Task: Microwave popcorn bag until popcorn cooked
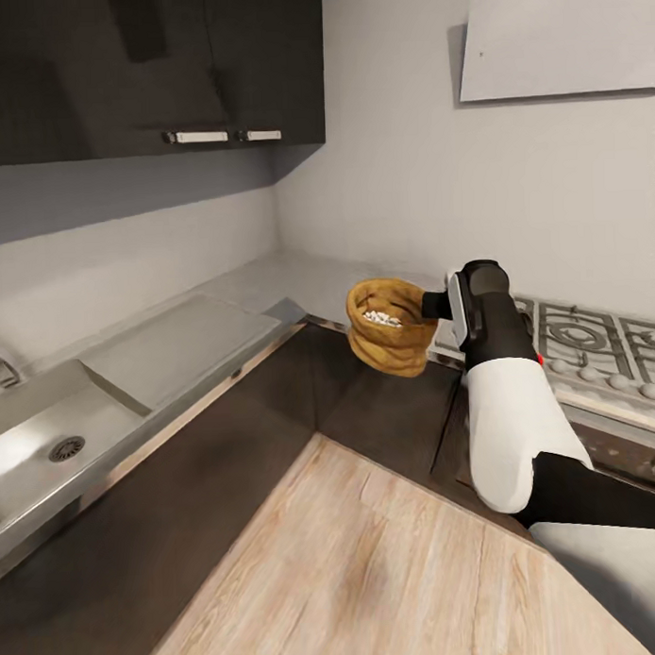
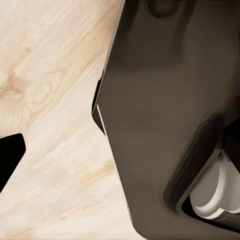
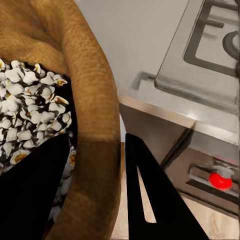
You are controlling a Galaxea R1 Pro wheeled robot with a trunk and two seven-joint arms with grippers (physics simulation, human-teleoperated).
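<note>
The popcorn bag (image 1: 389, 344), a tan ridged sack with a thick rolled rim, hangs in the air in front of the countertop's (image 1: 297, 277) corner, beside the hob. White popped popcorn (image 1: 382, 318) lies inside it. My right gripper (image 1: 438, 307) is shut on the bag's rim from the right side. The right wrist view shows the bag (image 3: 85, 65) close up, its rim pinched between the two dark fingers of the right gripper (image 3: 97, 142), with popcorn (image 3: 30, 100) filling it. One dark fingertip (image 2: 7, 160) of my left gripper shows above the wooden floor, with nothing in it. The microwave is out of view.
A grey gas hob (image 1: 583, 342) with black grates sits right of the bag, and an oven front with a red knob (image 3: 220, 180) is below it. A steel sink (image 1: 58, 441) lies at the left. Dark wall cabinets (image 1: 148, 69) hang above. My dark base (image 2: 165, 125) stands on the wooden floor (image 1: 373, 553).
</note>
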